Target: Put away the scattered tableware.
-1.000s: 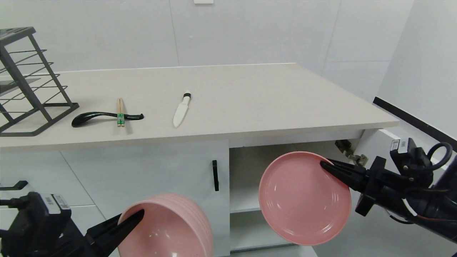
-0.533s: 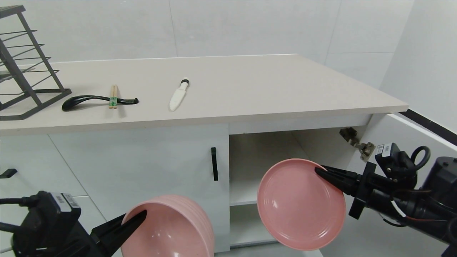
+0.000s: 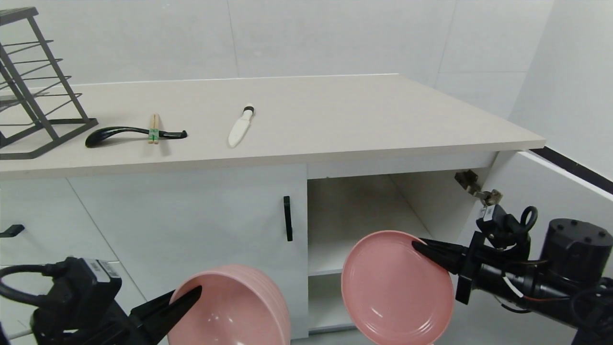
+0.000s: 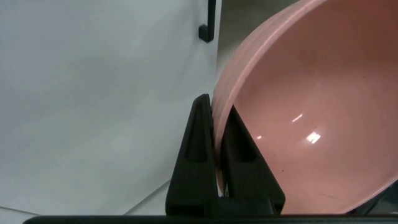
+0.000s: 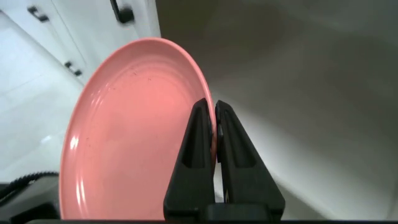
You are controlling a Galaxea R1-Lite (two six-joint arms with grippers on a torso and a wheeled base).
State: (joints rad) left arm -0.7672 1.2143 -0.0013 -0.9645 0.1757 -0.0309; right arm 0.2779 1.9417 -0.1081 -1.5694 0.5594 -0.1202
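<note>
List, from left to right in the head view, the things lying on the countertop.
Wire rack → black spoon → white knife. The chopsticks cross the spoon, so they are left out.

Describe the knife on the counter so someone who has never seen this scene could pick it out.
Start at the beige countertop above the white cabinets. Near its front edge, right of the black spoon crossed by short chopsticks, lies the knife. It alone is cream-white, with a black band near its far end.

on counter point(image 3: 359, 115), left to right: rack point(image 3: 33, 91), spoon point(image 3: 110, 136) crossed by chopsticks point(image 3: 153, 128), knife point(image 3: 239, 128). below: bowl point(image 3: 239, 311) left, plate point(image 3: 392, 292) right before open cabinet point(image 3: 354, 215).
</note>
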